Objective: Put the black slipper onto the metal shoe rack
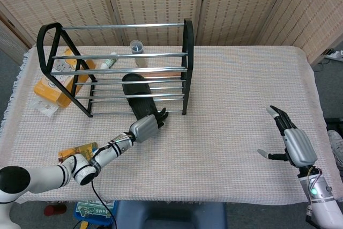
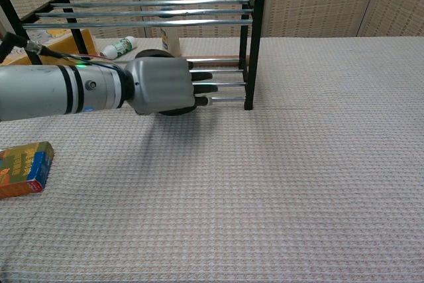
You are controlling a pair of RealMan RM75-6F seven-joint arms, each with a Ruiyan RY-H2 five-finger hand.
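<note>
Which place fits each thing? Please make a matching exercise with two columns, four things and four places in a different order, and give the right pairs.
Things:
1. black slipper
2. right hand
3. colourful small box
4. left hand

Places:
A. on the cloth at the near left, away from the rack
B. on the lower bars of the metal shoe rack
C. open, far off at the right side of the table
D. at the front of the rack, right by the slipper's near end

Pairs: 1-B, 2-C, 3-A, 4-D
</note>
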